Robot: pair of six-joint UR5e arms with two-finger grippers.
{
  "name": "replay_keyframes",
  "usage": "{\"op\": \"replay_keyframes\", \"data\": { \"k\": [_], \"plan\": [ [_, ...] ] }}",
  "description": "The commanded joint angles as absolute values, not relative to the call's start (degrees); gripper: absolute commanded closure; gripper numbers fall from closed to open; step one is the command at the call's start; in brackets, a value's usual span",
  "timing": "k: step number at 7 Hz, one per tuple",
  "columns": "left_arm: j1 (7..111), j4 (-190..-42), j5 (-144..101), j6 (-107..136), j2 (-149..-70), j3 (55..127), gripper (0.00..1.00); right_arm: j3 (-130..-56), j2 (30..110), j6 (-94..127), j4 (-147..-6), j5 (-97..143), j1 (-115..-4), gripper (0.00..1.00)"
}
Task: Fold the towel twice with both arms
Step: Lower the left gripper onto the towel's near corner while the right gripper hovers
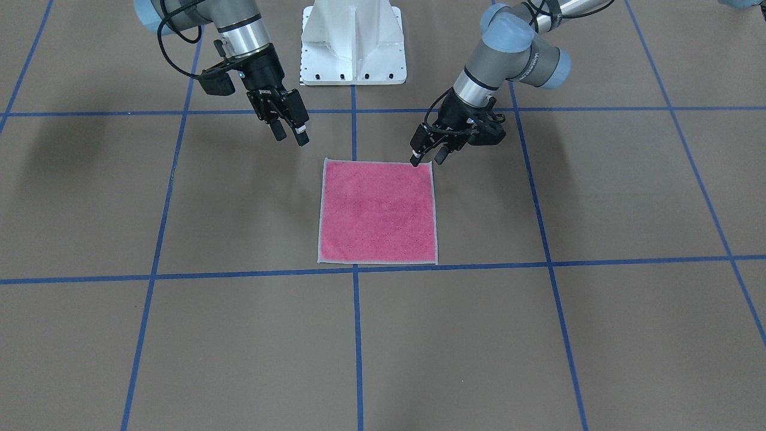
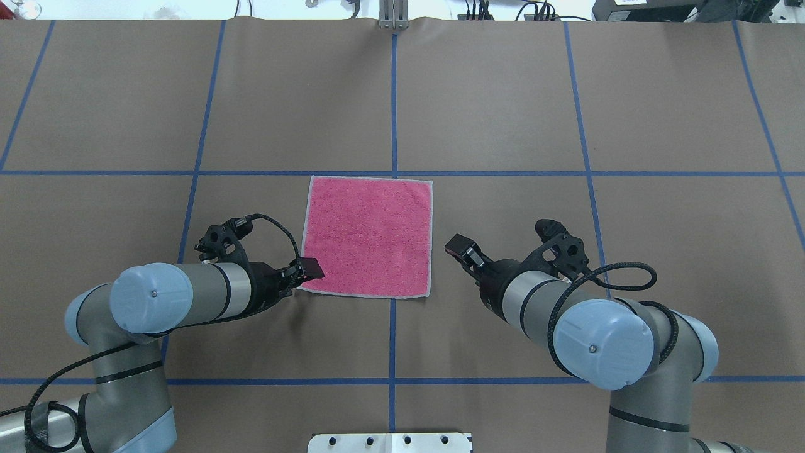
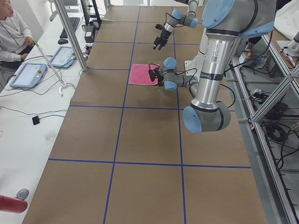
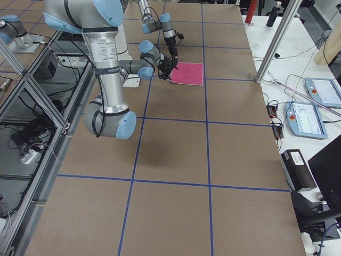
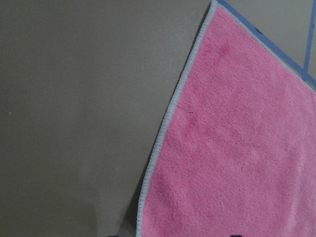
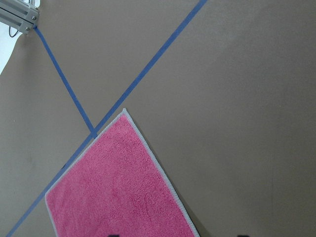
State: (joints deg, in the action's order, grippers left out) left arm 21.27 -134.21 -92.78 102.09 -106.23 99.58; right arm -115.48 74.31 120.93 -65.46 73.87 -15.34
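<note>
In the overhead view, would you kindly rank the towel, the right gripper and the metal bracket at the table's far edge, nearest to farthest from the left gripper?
From the left gripper:
1. The towel, its near left corner right at that gripper.
2. The right gripper, beyond the towel's right side.
3. The metal bracket, middle of the far edge.

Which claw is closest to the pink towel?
The left claw: its tip is at a corner of the towel. The right claw hangs apart from it.
</note>
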Motion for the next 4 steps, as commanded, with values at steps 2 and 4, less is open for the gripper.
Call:
{"op": "replay_keyframes", "data": {
  "k": [2,4],
  "plan": [
    [21.27,-134.21,-92.64,102.13,-106.52,99.05,0.47,-115.40,74.27,120.85,-65.57,73.83,-15.03,0.14],
    [21.44,-134.21,-92.64,102.13,-106.00,99.14,0.51,-115.40,74.27,120.68,-65.57,73.83,-14.94,0.12]
  ]
}}
